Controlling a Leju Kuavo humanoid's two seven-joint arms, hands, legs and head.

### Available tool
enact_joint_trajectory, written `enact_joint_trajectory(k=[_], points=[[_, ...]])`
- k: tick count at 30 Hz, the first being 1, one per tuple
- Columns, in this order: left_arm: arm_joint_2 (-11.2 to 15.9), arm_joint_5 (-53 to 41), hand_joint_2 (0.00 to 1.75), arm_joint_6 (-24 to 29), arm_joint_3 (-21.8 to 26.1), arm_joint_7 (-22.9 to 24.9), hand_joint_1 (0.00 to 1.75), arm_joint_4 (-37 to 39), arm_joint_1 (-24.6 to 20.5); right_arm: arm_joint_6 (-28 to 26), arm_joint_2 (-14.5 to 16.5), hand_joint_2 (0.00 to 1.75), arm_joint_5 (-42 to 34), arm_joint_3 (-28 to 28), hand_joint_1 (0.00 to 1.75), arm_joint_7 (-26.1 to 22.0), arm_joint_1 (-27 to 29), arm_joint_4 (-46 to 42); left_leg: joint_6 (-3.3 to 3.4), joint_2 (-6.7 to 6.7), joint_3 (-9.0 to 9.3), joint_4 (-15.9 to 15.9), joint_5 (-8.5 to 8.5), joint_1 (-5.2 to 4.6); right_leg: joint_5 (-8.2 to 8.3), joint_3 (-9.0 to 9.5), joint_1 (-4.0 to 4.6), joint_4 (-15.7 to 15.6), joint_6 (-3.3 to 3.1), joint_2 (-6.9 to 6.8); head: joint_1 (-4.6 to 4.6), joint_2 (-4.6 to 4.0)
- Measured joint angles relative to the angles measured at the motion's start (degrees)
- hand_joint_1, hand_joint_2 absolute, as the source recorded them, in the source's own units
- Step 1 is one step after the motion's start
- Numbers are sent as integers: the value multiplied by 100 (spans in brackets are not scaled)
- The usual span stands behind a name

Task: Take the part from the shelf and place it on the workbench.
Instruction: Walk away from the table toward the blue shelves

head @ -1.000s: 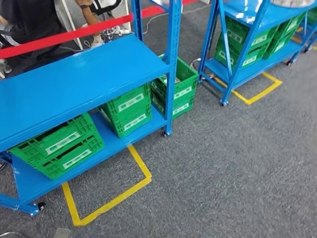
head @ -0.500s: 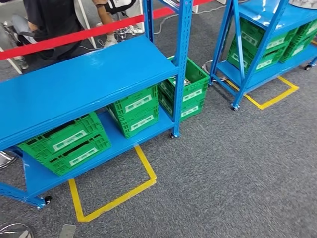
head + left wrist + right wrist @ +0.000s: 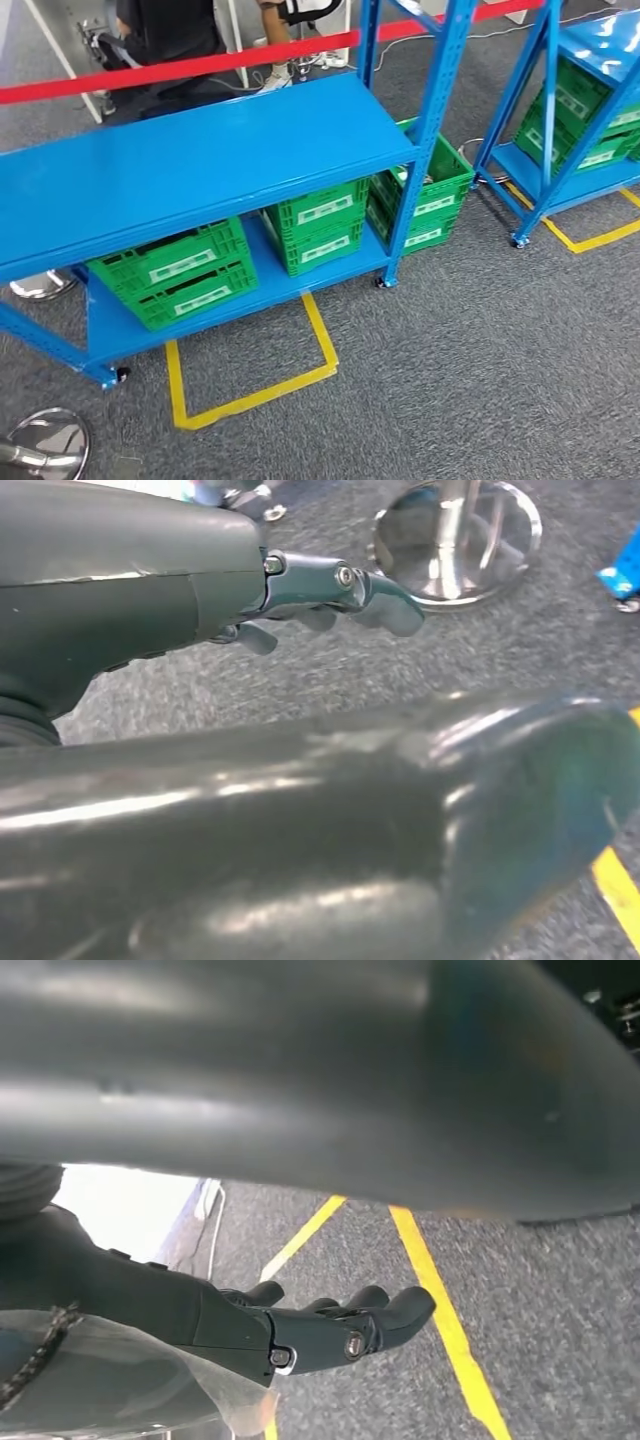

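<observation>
Left hand [image 3: 317, 590], right hand [image 3: 324, 1330] empty, fingers apart, over carpet; shelf [image 3: 189, 160] apart.

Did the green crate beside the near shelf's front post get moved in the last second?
No. The whole head view slid rightward, so the camera turned. The green crate keeps its place against the front post and the yellow floor tape.

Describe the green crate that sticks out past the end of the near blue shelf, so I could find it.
Start at the near blue shelf and follow its bottom board to the upright post. Past that post sits a green crate, half beyond the frame. Unlike the two crates under the top board, it has open space above, so you can look into it.
</observation>
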Motion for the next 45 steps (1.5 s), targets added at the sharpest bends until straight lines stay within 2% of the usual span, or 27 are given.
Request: enact_joint_trajectory(k=[3,4,5,6,7,9,11,13,14,16,18,20,22,24,26,27,29,31,33,34,35,36,38,40,42,44,45], points=[[-1,-1,0,12,-1,-4,0,1,-32,-7,2,0,-1,8,0,-33,26,0,42,-195,14,-36,20,37,-460,-533,-38,1046,62,432,39,1],[0,1,0,13,-1,-4,0,2,-36,-7,2,0,-2,8,0,-43,39,0,43,-268,16,-34,17,40,-549,-735,-49,1384,79,475,40,1],[0,8,0,13,-1,-4,0,2,-32,-10,2,0,-2,8,0,-39,51,0,41,-338,23,-31,11,42,-521,-852,-57,1525,92,487,39,1],[-1,19,0,12,0,-4,0,3,-27,-15,2,0,-2,8,0,-36,58,0,31,-413,37,-28,3,47,-368,-853,-63,1424,102,493,38,1],[-2,35,0,10,1,-4,0,3,-26,-20,1,0,-2,9,0,-35,62,-1,12,-489,55,-23,-10,57,-130,-747,-72,1115,107,518,40,1],[-3,67,0,6,1,-13,0,3,-36,-29,0,0,-5,10,0,-35,63,-2,-50,-626,74,9,-50,65,264,-405,-108,311,113,726,44,1],[-3,106,0,-1,1,-38,0,3,-50,-25,0,0,-23,9,0,-68,58,-2,-126,-735,46,41,-67,70,340,-210,-121,-54,80,897,40,1],[-3,162,0,-20,2,-64,0,3,-49,4,1,0,-65,8,0,-100,50,-2,-190,-842,13,45,-64,89,317,-177,-111,-61,5,834,34,1],[-7,184,0,-31,3,-70,0,4,-45,18,2,0,-89,8,0,-92,47,-4,-218,-806,-1,74,-88,91,312,-165,-112,-70,-34,771,31,1],[-15,202,0,-44,5,-74,0,6,-60,35,4,0,-124,8,0,-79,52,-19,-269,-558,-151,408,-288,87,296,-130,-119,-92,-113,621,-11,1],[-19,202,0,-47,5,-74,0,8,-84,36,4,0,-137,8,0,-74,65,-34,-307,-284,-509,1135,-622,86,259,-101,-95,-92,-164,454,-49,1],[-20,201,0,-50,5,-73,0,9,-77,37,4,0,-138,8,0,-69,71,-40,-315,-211,-786,1665,-747,89,219,-66,-75,-91,-181,298,-51,1],[-20,201,0,-54,5,-72,0,9,-56,37,4,0,-138,9,0,-63,65,-42,-272,-172,-684,1410,-457,81,173,-4,-56,-91,-178,160,-51,1],[-12,199,0,-55,5,-72,0,8,-53,37,8,0,-140,10,0,-63,53,-42,-161,47,-338,674,-76,22,113,51,-34,-94,-157,33,-48,1],[-4,197,0,-56,5,-72,0,9,-72,38,12,0,-144,10,0,-84,48,-44,-70,270,-125,226,12,-54,54,91,-12,-98,-108,-90,-49,1],[-1,197,0,-57,5,-72,0,9,-75,39,14,0,-146,10,0,-94,45,-46,-49,290,-106,179,-31,-78,32,114,-4,-108,-79,-159,-50,1],[1,197,0,-57,5,-72,0,9,-52,39,13,0,-148,11,0,-99,31,-49,-27,156,-87,116,-21,-60,-5,170,-6,-125,-25,-236,-52,1],[-2,197,0,-57,5,-72,0,9,-39,39,13,0,-149,12,0,-86,17,-54,-1,16,-49,51,2,-5,-150,77,-18,105,37,27,-32,1],[-8,197,0,-58,5,-72,0,9,-62,40,13,0,-150,12,0,-91,28,-58,18,-126,-30,32,3,31,-429,-329,-44,814,85,382,-8,1],[-11,197,0,-58,5,-72,0,9,-71,42,13,0,-150,11,0,-94,39,-58,26,-202,-25,33,-5,36,-538,-579,-55,1213,102,450,-5,1],[-16,196,0,-59,5,-72,0,9,-70,42,13,0,-151,11,0,-96,50,-60,27,-280,-10,35,-18,39,-551,-782,-64,1482,117,475,-7,1],[-21,196,0,-59,5,-72,0,9,-64,40,13,0,-151,12,0,-91,58,-61,21,-360,14,37,-37,47,-442,-892,-70,1541,131,484,-6,1],[-25,197,0,-59,5,-72,0,9,-53,35,12,0,-151,12,0,-85,67,-68,-21,-518,92,44,-93,69,60,-800,-93,1034,154,539,-5,1],[-26,201,0,-59,5,-71,0,9,-62,29,11,0,-151,13,0,-102,74,-74,-90,-653,133,82,-168,73,403,-541,-129,353,150,745,-3,1],[-24,204,0,-59,5,-70,0,9,-68,25,11,0,-152,13,0,-141,70,-75,-161,-757,108,108,-207,76,400,-401,-135,93,85,866,-7,1],[-20,204,0,-60,5,-69,0,10,-55,21,14,0,-156,13,0,-151,58,-76,-220,-803,90,108,-221,95,365,-360,-128,65,-6,782,-10,1],[-20,203,0,-61,5,-70,0,11,-51,18,16,0,-160,13,0,-140,58,-78,-252,-708,72,161,-254,93,351,-340,-130,59,-49,727,-21,1]])
